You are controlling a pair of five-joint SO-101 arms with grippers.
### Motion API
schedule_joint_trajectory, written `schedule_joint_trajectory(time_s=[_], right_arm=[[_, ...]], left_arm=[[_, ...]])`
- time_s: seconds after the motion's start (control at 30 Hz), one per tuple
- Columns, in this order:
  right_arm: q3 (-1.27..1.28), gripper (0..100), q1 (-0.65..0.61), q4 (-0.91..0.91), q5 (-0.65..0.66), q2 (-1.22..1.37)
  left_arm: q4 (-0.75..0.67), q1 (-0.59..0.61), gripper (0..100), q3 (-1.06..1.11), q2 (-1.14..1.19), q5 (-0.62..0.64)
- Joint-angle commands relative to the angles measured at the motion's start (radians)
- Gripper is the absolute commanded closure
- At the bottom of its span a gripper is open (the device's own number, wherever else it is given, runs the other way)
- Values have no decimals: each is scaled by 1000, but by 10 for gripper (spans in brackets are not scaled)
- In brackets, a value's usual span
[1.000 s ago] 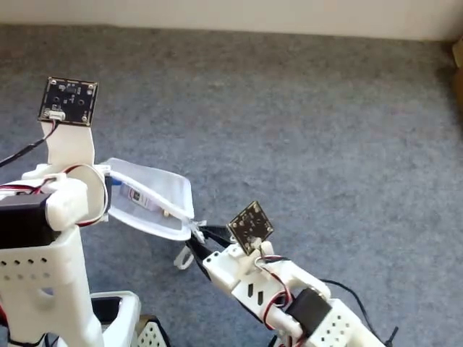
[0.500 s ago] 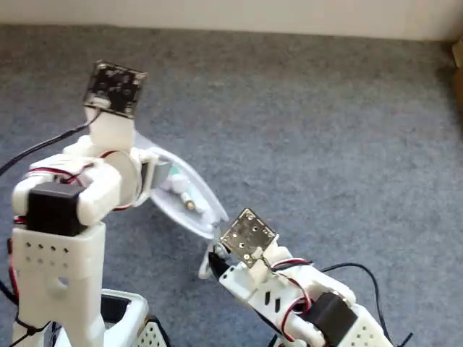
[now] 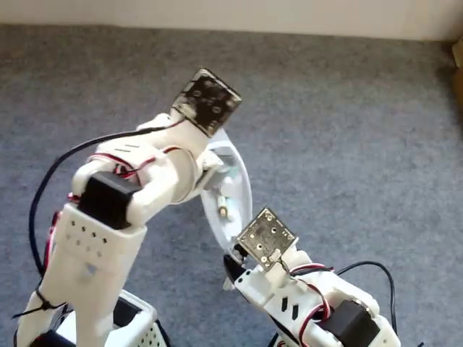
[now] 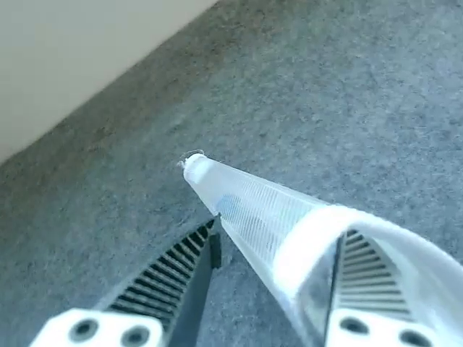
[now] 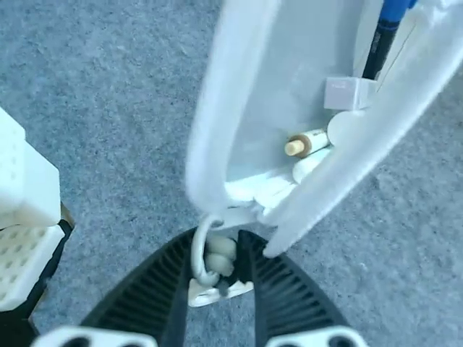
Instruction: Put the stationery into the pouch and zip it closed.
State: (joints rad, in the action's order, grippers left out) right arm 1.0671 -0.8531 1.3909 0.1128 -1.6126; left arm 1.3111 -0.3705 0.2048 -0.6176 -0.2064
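1. Two grippers are at the pouch (image 3: 233,181). It hangs clear of the grey carpet-like surface (image 3: 347,108) and stretches from one gripper to the other.
2. At one end, the left gripper (image 4: 281,230) is open around the pouch, not clamped on it; carpet shows in the gap between the fingers, and they stand fairly wide. The ribbed finger (image 4: 173,271) is at one side, and the pouch's white edge is draped across the tip of the other finger (image 4: 362,267). The narrow mesh corner of the pouch sticks out past the fingertips.
3. At the other end, the right gripper (image 5: 218,237) is drawn in narrow, nipping the zip pull (image 5: 219,254). The pouch rises straight ahead of its fingertips, with the mouth gaping open towards it.
4. Inside the pouch, a cream-tipped tube (image 5: 307,143) lies nearest the right gripper. A small white block (image 5: 346,92) sits just beyond it. A blue pen (image 5: 387,25) is farther in and cut off at the frame edge.
5. Seen from above, the left arm's camera board (image 3: 210,101) and wrist cover most of its fingers. The right arm's camera board (image 3: 268,238) hides most of its fingers.
6. I cannot tell whether the draped left finger sits inside the pouch or against its outer wall.
7. If the pouch or the things in it carry any print, it is too small for me to make out.
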Motion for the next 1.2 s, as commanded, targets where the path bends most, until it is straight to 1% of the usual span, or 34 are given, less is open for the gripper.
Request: schedule_joint_trajectory(time_s=[0.0,0.1,0.17,0.27,0.4,0.43,0.53,0.63,0.8,0.87,1.0,1.17], right_arm=[[-61,993,12,8,15,-7],[-59,993,12,8,14,-7],[-62,993,12,-1,14,-7],[-62,993,12,-56,8,-7],[-54,993,7,-208,8,-7],[-54,993,7,-246,8,-5],[-54,993,5,-349,8,1],[-54,993,-19,-426,6,4],[-53,993,-179,-478,6,7],[-51,993,-214,-492,5,21],[-61,993,-214,-493,-69,96],[-51,993,-214,-487,-77,128]], left_arm=[[-14,-76,743,-58,88,-20],[-14,-70,714,-128,102,-14],[-12,-50,731,-165,102,-14],[-12,-18,801,-191,102,-14],[-12,22,946,-193,102,-18],[-9,35,966,-193,101,-18],[46,87,983,-229,61,-23],[106,133,995,-298,2,-106],[232,205,994,-437,-21,-292],[284,242,994,-481,-1,-344],[374,303,993,-564,42,-439],[434,312,993,-625,88,-522]])
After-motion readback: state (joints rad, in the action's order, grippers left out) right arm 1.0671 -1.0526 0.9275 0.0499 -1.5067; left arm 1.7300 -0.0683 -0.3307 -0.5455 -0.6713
